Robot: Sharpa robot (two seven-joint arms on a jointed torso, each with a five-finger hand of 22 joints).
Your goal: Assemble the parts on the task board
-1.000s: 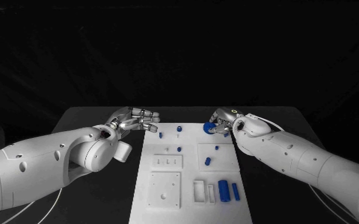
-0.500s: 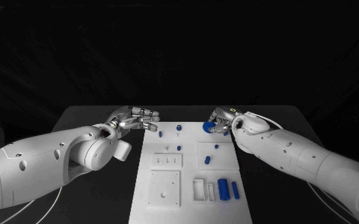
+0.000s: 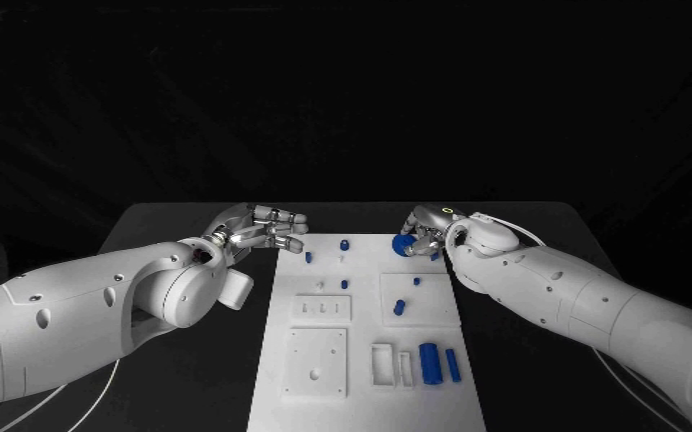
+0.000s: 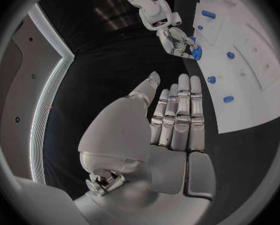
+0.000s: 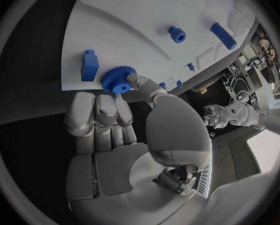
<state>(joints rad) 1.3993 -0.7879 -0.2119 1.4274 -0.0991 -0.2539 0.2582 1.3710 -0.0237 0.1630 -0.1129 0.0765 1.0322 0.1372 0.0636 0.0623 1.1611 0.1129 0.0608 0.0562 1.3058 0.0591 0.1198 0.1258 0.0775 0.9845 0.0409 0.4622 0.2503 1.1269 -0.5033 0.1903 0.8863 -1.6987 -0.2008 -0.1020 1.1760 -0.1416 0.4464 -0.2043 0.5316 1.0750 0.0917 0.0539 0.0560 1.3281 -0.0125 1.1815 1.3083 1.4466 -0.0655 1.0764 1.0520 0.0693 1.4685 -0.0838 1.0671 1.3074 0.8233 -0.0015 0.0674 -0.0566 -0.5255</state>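
The white task board (image 3: 368, 337) lies in the middle of the table. My right hand (image 3: 428, 231) is at the board's far right corner and pinches a blue toothed gear (image 3: 404, 243) between thumb and fingers. The right wrist view shows the gear (image 5: 117, 80) at the board's edge, beside a small blue block (image 5: 89, 65). Whether the gear touches the board I cannot tell. My left hand (image 3: 265, 228) hovers just off the board's far left corner, fingers straight and together, holding nothing. The left wrist view shows that flat palm (image 4: 174, 122) and, farther off, the right hand (image 4: 172, 37) with the gear (image 4: 196, 52).
Small blue pegs stand on the far half of the board (image 3: 346, 247) (image 3: 309, 259) (image 3: 418, 281). Two longer blue pieces (image 3: 430, 363) (image 3: 454, 367) lie near the front right, beside a white slotted block (image 3: 384, 368). White inset plates (image 3: 317, 362) fill the near left.
My right hand has drawn very slightly to the left with the gear still pinched. The left hand has stayed where it was.
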